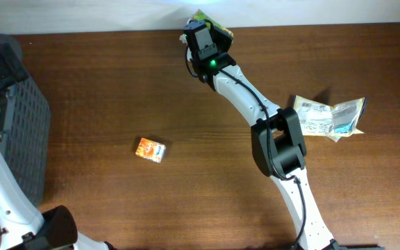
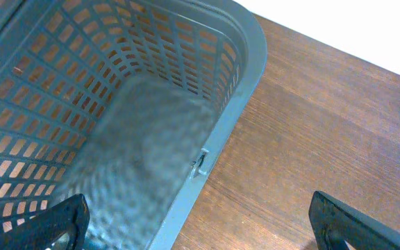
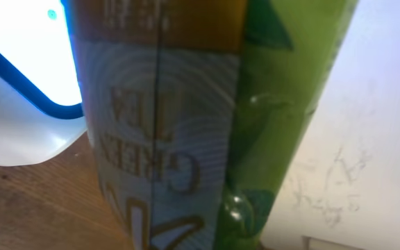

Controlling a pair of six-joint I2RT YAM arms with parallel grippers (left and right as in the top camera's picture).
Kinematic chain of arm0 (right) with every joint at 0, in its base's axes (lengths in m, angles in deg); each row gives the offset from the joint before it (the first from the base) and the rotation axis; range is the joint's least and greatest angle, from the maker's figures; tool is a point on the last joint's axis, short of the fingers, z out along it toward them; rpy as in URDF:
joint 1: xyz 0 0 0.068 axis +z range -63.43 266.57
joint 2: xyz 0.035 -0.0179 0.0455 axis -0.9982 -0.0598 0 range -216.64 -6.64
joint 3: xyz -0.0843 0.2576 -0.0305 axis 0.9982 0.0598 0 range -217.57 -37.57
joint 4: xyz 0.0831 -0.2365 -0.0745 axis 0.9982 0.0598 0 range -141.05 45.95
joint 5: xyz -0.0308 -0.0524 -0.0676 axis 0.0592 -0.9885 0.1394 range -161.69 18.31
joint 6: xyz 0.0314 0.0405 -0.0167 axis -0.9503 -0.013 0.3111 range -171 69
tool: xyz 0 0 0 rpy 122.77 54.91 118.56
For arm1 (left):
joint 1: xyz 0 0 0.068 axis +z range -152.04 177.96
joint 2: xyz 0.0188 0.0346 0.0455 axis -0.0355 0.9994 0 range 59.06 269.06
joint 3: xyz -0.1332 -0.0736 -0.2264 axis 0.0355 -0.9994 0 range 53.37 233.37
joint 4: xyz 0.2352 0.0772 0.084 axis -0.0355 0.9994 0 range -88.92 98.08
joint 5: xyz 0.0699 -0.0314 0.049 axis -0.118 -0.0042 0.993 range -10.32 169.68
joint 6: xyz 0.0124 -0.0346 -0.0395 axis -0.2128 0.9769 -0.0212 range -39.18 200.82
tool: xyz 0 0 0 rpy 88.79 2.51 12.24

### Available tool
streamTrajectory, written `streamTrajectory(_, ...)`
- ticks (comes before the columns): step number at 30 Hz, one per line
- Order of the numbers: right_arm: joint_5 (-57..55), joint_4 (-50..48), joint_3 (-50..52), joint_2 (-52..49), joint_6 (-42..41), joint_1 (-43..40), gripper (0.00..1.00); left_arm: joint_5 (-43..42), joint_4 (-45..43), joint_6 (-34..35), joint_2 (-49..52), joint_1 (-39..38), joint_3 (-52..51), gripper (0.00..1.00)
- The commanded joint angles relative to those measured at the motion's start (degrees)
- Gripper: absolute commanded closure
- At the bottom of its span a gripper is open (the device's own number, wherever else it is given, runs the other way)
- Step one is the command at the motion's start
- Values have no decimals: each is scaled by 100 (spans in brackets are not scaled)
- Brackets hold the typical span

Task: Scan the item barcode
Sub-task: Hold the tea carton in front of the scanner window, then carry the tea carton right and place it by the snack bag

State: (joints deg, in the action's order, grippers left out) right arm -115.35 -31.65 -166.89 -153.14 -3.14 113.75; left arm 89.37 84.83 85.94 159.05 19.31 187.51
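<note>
The green tea bag (image 3: 165, 125) is sitting at the top centre of the overhead view (image 1: 221, 30), at the far edge of the table (image 1: 117, 83), and the right gripper (image 1: 201, 33) is closed narrowly on it, by all appearances holding it tilted off the wood. In the right wrist view the bag is filling the frame, its "GREEN TEA" lettering reading upside down, and no barcode is showing on the face turned to the camera. At the upper left of that view a white housing with a bright, blue-edged lit patch (image 3: 19, 69) is standing just beside the bag; it is probably the scanner, though that cannot be confirmed. Judgement: pickup is done and the presentation to the reader is in hand. Whether a scan is registering cannot be told, and the other items look unscanned. Count: one tea bag in the grip; one small orange packet (image 1: 149, 149) lying left of centre; what look like two overlapping flat pouches (image 1: 325, 118) at the right, the exact number unclear; one grey basket (image 2: 245, 62) at the left edge, with nothing showing in the part seen. The left gripper (image 2: 200, 208) is hanging over the basket rim with its fingers spread wide, holding nothing.
</note>
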Motion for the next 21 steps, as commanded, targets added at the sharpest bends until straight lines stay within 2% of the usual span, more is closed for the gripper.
streamTrajectory(1,166,291,-140,715,-772,72,96,2,-9,-90,17,20,52,1)
streamTrajectory(5,660,1497,-142,1561,-2120,50,96,2,-9,-90,17,20,52,1)
streamTrajectory(10,1700,3836,-142,2581,-4262,-63,96,2,-9,-90,17,20,52,1)
streamTrajectory(13,2568,5305,-142,2970,-5530,-428,96,2,-9,-90,17,20,52,1)
streamTrajectory(17,3480,6452,-85,2850,-5923,-1119,96,2,-9,-90,17,20,52,1)
streamTrajectory(21,4452,6535,643,2608,-5954,-1840,96,2,-9,-90,17,20,52,1)
